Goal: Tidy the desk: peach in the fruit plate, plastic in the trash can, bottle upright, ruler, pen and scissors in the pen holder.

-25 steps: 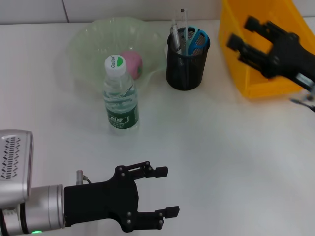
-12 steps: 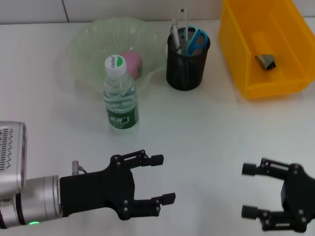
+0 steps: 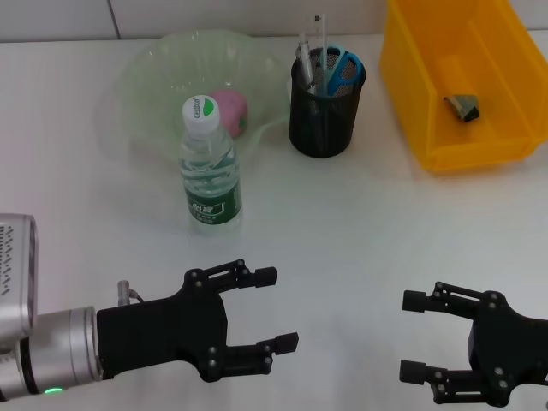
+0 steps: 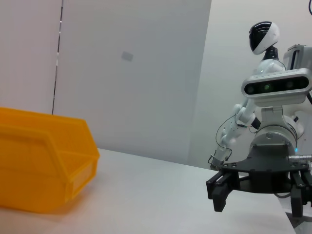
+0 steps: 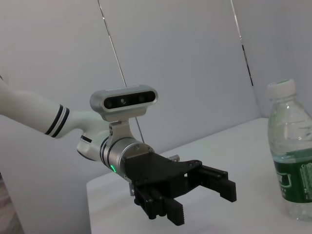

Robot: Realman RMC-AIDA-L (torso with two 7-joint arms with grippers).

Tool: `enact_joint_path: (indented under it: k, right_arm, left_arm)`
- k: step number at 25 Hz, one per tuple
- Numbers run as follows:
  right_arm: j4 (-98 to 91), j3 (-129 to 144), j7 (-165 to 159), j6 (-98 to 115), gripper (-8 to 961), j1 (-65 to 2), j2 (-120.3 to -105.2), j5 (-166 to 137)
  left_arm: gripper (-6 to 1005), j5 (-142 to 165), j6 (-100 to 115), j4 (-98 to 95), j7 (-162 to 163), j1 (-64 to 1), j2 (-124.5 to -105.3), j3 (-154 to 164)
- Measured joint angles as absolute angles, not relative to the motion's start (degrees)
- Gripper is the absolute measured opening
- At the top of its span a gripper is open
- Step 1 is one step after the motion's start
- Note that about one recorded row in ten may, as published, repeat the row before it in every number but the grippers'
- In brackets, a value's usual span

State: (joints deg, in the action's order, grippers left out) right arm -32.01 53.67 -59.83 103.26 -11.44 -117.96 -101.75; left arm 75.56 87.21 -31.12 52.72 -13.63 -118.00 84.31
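Claws hang wide and empty: my left claw [image 3: 270,310] near the upright bottle [image 3: 208,167], my right claw [image 3: 414,336] farther off.

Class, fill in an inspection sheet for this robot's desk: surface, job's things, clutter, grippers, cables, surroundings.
Surface: white desk, flat.
Job's things: water bottle upright beside the fruit plate; peach in the plate; scissors and pen standing in the mesh pen holder; plastic scrap in the yellow bin. Ruler: cannot tell.
Clutter: nothing seen.
Grippers: left gripper and right gripper open, empty, at the near edge.
Cables: thin cable on the right arm.
Surroundings: plain wall.
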Motion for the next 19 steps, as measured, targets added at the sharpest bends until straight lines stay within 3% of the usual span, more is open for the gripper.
enact_joint_path:
  k: [19]
  right_arm:
    - [-32.3, 53.6, -60.0, 101.2, 838, -11.6, -118.13, -101.2]
  left_arm:
    - [800, 75.5, 87.4, -30.6, 52.7, -13.0, -118.30, 83.6]
